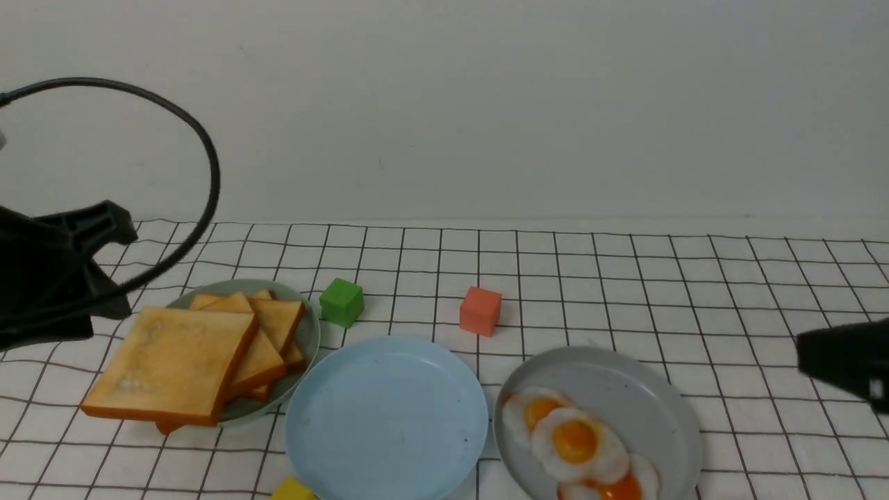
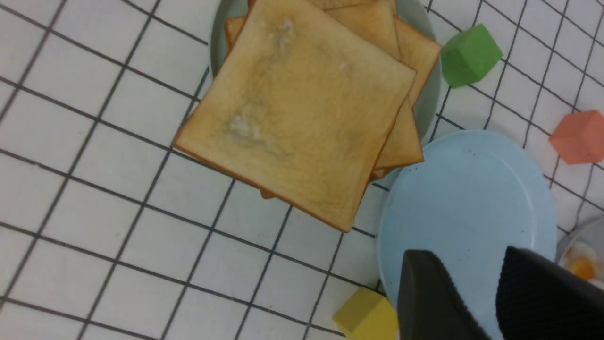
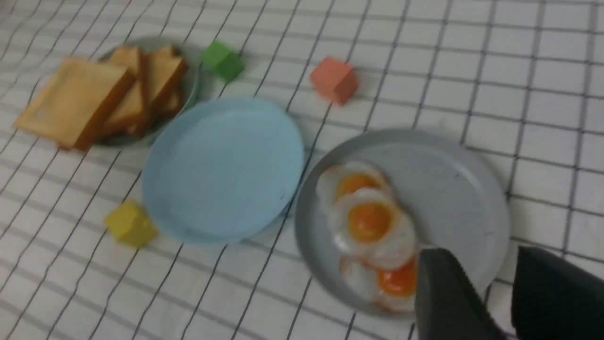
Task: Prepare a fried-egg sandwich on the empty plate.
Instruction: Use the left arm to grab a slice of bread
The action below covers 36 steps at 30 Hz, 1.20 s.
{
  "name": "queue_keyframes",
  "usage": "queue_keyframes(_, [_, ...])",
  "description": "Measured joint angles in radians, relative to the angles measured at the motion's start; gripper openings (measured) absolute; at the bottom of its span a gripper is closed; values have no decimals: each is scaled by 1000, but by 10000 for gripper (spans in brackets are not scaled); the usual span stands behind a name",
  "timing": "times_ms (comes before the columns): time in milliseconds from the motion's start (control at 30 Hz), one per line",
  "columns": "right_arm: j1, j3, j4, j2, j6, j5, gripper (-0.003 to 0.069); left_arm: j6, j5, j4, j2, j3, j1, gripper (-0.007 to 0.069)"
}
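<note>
The empty light blue plate (image 1: 389, 417) lies bare at the front centre, also in the left wrist view (image 2: 472, 189) and the right wrist view (image 3: 222, 170). Loose toast slices (image 1: 173, 361) are stacked on a pale green plate (image 1: 309, 326) to its left, the top slice overhanging the rim. Three fried eggs (image 1: 573, 441) lie on a speckled grey plate (image 1: 625, 389) to its right. No assembled sandwich shows. My left gripper (image 2: 465, 257) is open and empty high up at the far left. My right gripper (image 3: 483, 257) is open and empty high up at the far right.
A green block (image 1: 342, 302) and a salmon block (image 1: 480, 310) sit behind the blue plate. A yellow block (image 1: 292, 489) sits at its front left. A checked cloth covers the table. A black cable loops above the left arm (image 1: 62, 278).
</note>
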Motion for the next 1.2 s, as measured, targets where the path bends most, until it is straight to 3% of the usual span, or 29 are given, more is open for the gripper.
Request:
queue_keyframes(200, [10,0,67,16,-58,68,241,236,48,-282,139,-7,252,242])
queue_keyframes(300, [10,0,67,16,-65,70,241,246,48,-282,181,-7,301,265])
queue_keyframes(367, [10,0,67,16,-66,73,241,242,36,-251,217,-7,333,311])
queue_keyframes(500, [10,0,67,16,-68,74,241,236,-1,-189,279,-8,342,498])
queue_keyframes(633, [10,0,64,16,-69,74,241,340,-32,-222,345,-9,342,617])
queue_keyframes(867, [10,0,64,16,-69,85,241,525,-84,-289,475,-10,342,639])
queue_keyframes(1200, [10,0,67,16,-69,107,241,594,-107,-335,574,-13,343,622])
